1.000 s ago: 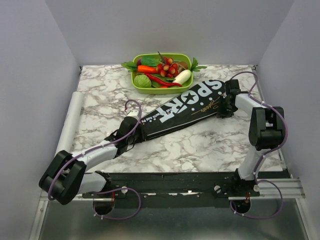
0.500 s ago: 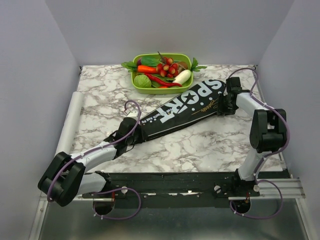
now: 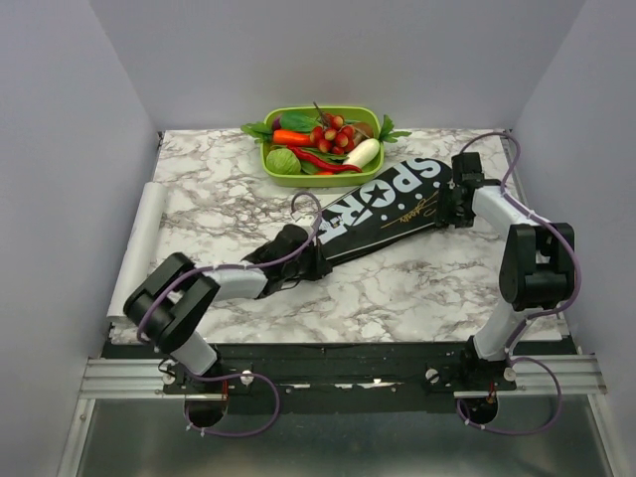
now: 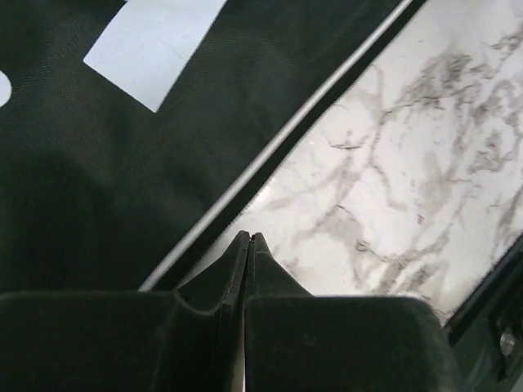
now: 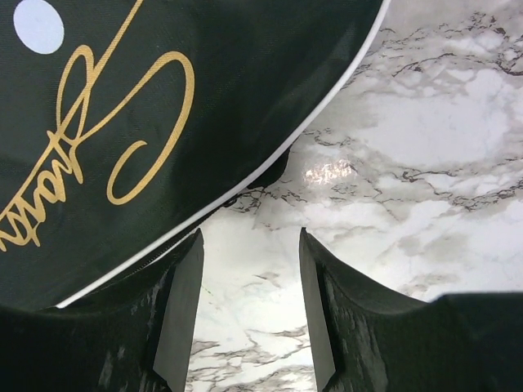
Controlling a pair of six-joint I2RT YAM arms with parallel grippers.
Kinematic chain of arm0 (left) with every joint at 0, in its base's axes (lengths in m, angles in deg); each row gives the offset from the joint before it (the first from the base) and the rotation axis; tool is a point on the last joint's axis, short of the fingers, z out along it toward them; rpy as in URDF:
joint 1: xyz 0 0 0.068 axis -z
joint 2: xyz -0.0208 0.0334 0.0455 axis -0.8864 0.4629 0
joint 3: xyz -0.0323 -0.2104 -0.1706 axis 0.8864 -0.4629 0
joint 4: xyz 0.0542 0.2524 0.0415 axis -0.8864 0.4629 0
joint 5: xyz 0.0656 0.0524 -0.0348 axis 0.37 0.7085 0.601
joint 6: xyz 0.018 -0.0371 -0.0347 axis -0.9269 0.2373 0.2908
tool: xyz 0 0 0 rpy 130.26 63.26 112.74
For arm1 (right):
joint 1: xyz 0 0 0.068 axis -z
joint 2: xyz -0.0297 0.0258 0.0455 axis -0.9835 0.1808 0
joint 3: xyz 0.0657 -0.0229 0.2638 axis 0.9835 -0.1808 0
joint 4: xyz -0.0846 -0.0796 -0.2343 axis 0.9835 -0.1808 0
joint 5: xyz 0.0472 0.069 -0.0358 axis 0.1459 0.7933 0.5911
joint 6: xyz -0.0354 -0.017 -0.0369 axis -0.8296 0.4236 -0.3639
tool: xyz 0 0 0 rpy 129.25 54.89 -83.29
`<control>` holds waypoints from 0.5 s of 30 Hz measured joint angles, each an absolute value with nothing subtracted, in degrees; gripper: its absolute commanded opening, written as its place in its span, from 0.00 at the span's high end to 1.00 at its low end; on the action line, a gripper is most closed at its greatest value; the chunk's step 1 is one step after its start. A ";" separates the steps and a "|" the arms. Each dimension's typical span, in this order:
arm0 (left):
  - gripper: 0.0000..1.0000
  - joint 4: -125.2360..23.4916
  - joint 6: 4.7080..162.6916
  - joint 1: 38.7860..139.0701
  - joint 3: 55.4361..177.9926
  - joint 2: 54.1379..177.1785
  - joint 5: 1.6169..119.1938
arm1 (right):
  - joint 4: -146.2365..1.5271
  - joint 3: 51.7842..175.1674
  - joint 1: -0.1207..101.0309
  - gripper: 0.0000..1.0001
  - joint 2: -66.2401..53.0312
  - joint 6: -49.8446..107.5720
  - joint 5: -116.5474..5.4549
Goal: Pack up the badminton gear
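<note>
Left pincer (image 4: 248, 238) is sitting closed, tips together at the long edge of the black bag (image 3: 383, 214); right pincer (image 5: 249, 245) is standing open and empty just off its wide end. Bag is lying diagonally across the marbled worktop (image 3: 417, 288), no racket or shuttlecock showing outside it, so packing is probably nearing done, closing perhaps remaining. Plain grey walls (image 3: 328, 50) are boxing the worktop in.

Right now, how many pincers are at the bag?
2. The left pincer sits shut at the narrow end of the bag; the right pincer stands open by the wide end's edge.
</note>
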State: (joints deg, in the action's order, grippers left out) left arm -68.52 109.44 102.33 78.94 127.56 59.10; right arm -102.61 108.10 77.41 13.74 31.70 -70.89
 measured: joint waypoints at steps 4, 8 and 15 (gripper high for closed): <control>0.94 -71.38 110.29 101.80 80.95 136.06 58.34 | -102.48 107.64 77.41 0.43 13.74 32.68 -70.94; 0.94 -74.64 111.32 99.18 82.13 138.64 57.71 | -102.22 107.64 77.41 0.44 13.74 33.32 -70.74; 0.95 -78.07 112.04 89.04 79.11 137.66 57.66 | -101.93 107.64 77.41 0.48 14.57 33.64 -67.66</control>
